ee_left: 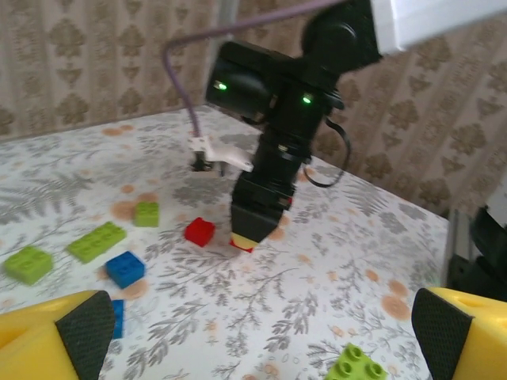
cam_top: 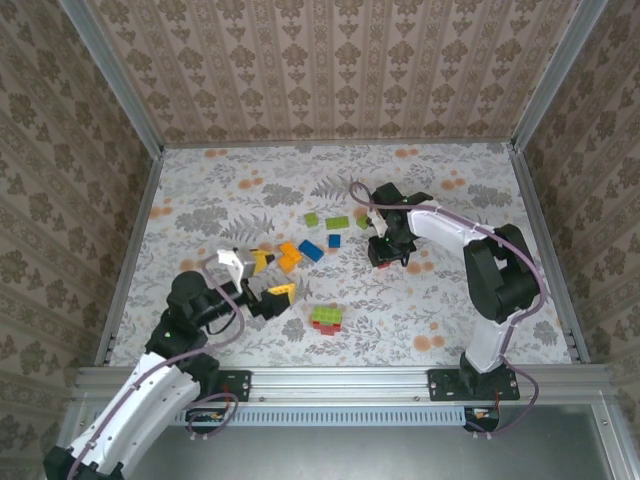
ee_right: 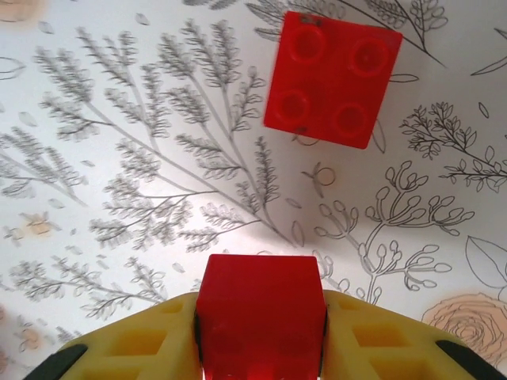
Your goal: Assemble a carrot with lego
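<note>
Being clamped in the narrowly closed right end effector [ee_right: 260, 342], a red lego brick [ee_right: 260, 297] was held at the tabletop [ee_right: 119, 158], while the orange carrot bricks [cam_top: 288, 257] were found to its left, nearer the wide-open, empty left end effector [ee_left: 253, 336].

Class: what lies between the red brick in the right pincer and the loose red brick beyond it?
Bare flowered tabletop separates held brick from loose brick, in the right wrist view.

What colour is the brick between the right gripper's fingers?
Red. The brick shows best in the right wrist view.
</note>
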Controlling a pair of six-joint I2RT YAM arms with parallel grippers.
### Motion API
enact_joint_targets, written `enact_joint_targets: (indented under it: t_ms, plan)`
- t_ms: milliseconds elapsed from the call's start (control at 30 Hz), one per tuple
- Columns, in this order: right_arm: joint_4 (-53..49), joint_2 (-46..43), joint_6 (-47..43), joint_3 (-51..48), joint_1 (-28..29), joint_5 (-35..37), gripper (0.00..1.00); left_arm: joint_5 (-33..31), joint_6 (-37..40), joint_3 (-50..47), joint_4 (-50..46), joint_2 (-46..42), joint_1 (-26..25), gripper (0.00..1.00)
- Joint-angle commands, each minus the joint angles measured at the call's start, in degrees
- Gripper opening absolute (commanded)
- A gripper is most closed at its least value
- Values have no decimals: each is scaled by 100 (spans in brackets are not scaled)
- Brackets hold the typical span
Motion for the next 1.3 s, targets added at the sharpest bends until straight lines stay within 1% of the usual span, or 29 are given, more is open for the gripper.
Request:
enact_joint_targets:
  t_ms: [0, 67, 133, 200, 300, 367, 467, 600, 633, 667, 700, 733, 800, 867, 1000, 1133, 1267]
  plan:
    - [70, -269, 109, -141, 116, -165, 36, -223, 319, -259, 539, 79, -381, 100]
    - [88, -294, 112, -145, 152, -174, 35, -480, 509, -304, 561, 263, -737, 100]
    - [98, -294, 117, -132, 194, -182, 35, -874, 743, -304, 554, 509, -1193, 100]
    - [90, -280, 117, -110, 222, -174, 35, -1197, 907, -325, 629, 775, -1525, 100]
    - [63, -298, 136, -101, 232, -141, 35, -1092, 965, -449, 1031, 1130, -1708, 100]
    - [62, -341, 151, -119, 232, -130, 35, -1154, 1029, -584, 1240, 1210, -1837, 100]
    - [38, -392, 161, -119, 227, -127, 35, -847, 1045, -736, 1602, 1329, -1877, 100]
    - [55, -421, 195, -128, 232, -148, 35, -875, 1138, -1000, 2034, 1524, -2068, 100]
    - [63, -434, 197, -141, 232, -152, 34, -1045, 1252, -1078, 2116, 1607, -2244, 100]
    - [68, -441, 198, -137, 236, -156, 35, -1401, 1464, -1127, 2036, 1646, -2518, 100]
    - [71, -443, 196, -137, 233, -157, 34, -1943, 1605, -1234, 2140, 1693, -2873, 100]
    - [63, -442, 193, -137, 235, -156, 34, -2185, 1749, -1264, 2182, 1760, -3195, 100]
    - [63, -419, 196, -128, 236, -148, 34, -2345, 1902, -1238, 2180, 1847, -3509, 100]
    - [63, -398, 195, -111, 232, -156, 34, -2405, 1949, -1223, 2191, 1915, -3581, 100]
    - [63, -409, 222, -110, 250, -157, 34, -2451, 1989, -1238, 2484, 2267, -3568, 100]
    - [70, -434, 239, -127, 292, -148, 34, -2448, 2009, -1205, 2709, 2630, -3422, 100]
    - [105, -414, 248, -187, 346, -139, 34, -2328, 2017, -1228, 2705, 2493, -3292, 100]
